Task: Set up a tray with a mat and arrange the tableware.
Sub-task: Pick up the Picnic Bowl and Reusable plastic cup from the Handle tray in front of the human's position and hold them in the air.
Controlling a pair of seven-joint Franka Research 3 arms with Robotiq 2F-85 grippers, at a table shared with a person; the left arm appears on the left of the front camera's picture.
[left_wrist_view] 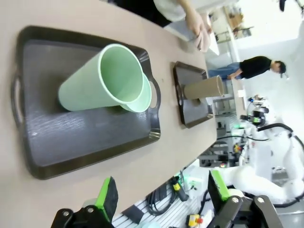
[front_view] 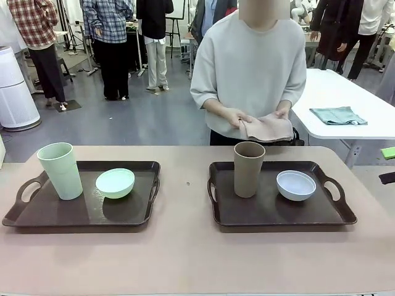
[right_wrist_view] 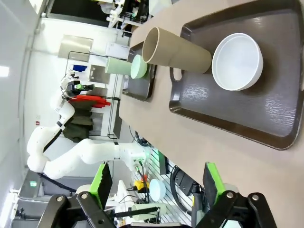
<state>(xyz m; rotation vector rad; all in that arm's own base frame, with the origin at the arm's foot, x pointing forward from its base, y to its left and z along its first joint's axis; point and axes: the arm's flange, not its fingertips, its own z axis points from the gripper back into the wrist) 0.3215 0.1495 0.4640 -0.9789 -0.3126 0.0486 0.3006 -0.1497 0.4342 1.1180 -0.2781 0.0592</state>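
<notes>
brown and wood-grained, the left tray (front_view: 62, 213) lies on the beige table (front_view: 185, 256), on the robot's left. a mint green tumbler (front_view: 60, 171) stands upright at its left end, and a mint green bowl (front_view: 115, 182) sits just beside it towards the middle, apart from it. in the left wrist view the tumbler stands in front of the bowl and hides most of it. the left gripper (left_wrist_view: 163, 192) hangs over the table edge short of this tray, jaws spread wide, nothing between the green pads.

a strip of bare table separates the two trays. the right tray (front_view: 271, 213) carries a tan-brown tumbler (front_view: 249, 169) upright at its left end and a pale blue-white bowl (front_view: 295, 185) to the right of it, near but not touching. the right gripper (right_wrist_view: 156, 180) is held back from this tray over the near table edge, jaws likewise released and empty.

beyond the right tray, at the far side of the table, a person's hands (front_view: 237, 117) hold a folded pinkish cloth (front_view: 268, 128) above the table edge. farther right, a teal folded cloth (front_view: 337, 115) lies on a separate white table (front_view: 345, 89).
</notes>
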